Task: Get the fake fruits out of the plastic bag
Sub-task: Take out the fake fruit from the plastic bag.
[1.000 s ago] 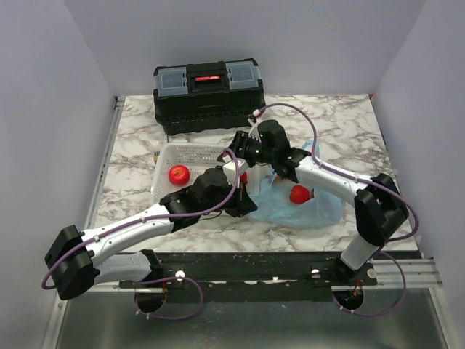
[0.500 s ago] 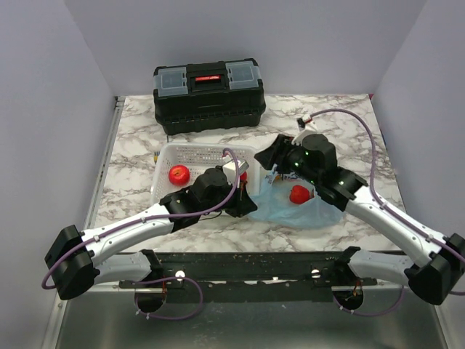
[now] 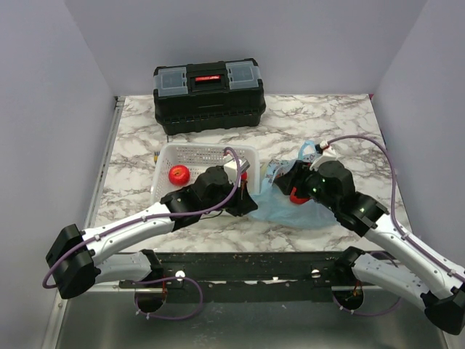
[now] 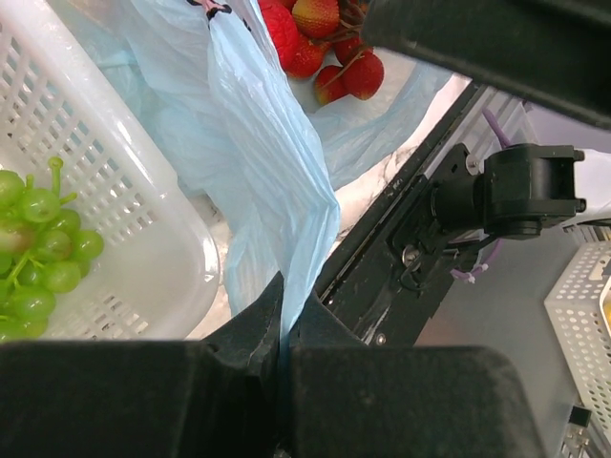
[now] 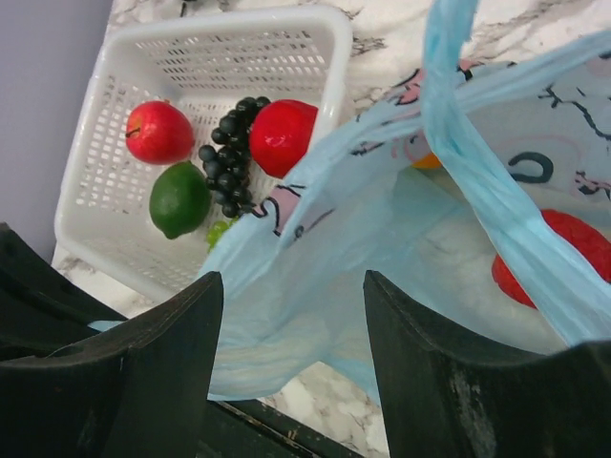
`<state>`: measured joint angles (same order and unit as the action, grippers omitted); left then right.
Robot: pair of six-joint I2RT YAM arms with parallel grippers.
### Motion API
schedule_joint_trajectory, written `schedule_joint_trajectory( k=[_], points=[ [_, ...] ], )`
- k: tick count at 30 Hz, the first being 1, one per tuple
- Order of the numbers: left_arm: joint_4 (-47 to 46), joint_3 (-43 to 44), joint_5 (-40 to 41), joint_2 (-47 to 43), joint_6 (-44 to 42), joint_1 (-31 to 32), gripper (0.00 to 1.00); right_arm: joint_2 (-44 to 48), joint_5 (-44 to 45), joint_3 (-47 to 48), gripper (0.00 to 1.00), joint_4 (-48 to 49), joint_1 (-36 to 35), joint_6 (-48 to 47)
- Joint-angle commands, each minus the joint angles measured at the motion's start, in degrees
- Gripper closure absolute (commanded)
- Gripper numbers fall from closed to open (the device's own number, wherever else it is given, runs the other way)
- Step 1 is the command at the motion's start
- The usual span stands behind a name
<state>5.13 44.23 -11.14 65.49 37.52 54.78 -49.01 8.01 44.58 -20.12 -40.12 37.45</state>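
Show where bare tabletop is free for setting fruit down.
Bare marble table right of the toolbox, behind the plastic bag; also a strip left of the basket. Crowded: the centre, where basket, bag, left arm and right arm meet.

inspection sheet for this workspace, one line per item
surface: marble-patterned table
job's things: plastic bag beside the white basket; red fruit, orange piece and red berries in the bag; apple, green fruit, dark grapes and second red fruit in the basket
clutter: black toolbox at the back; pale green grapes in the basket
grippers: left gripper shut on the bag's edge; right gripper open over the bag
cables: purple cables looped along both arms
surroundings: grey walls
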Motion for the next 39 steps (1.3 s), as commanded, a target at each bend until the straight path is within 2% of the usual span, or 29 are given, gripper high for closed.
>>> schedule_joint_trajectory(
  k=[1,6,13,15,19,29,39],
  points=[
    [0.4,2.2,1.1,0.2,-1.3,0.2,1.00,2.9,2.3,-3.9,0.38,-1.6,0.0,1.2],
    [1.4,3.4,1.8,0.1,-2.1,0.2,1.00,2.2,6.4,-6.1,0.43,-1.2,0.0,3.1],
    [2.2,4.9,1.5,0.8,-2.3,0.2,1.00,-5.9,13.7,-6.7,0.60,2.8,0.0,6.0],
    [2.3,5.2,1.5,1.1,-2.4,0.2,1.00,-8.5,16.0,-6.8,0.62,4.7,0.0,6.4],
    [2.2,5.3,1.5,1.5,-2.2,0.2,1.00,-15.3,20.8,-5.4,0.62,6.4,0.0,8.6],
    [2.6,6.8,1.4,2.6,-2.7,0.2,1.00,-29.8,22.0,-1.9,0.62,15.2,0.2,10.5],
    [2.5,6.7,1.6,2.5,-3.3,0.2,1.00,-33.2,22.4,-4.3,0.57,24.3,2.2,17.8]
  ],
)
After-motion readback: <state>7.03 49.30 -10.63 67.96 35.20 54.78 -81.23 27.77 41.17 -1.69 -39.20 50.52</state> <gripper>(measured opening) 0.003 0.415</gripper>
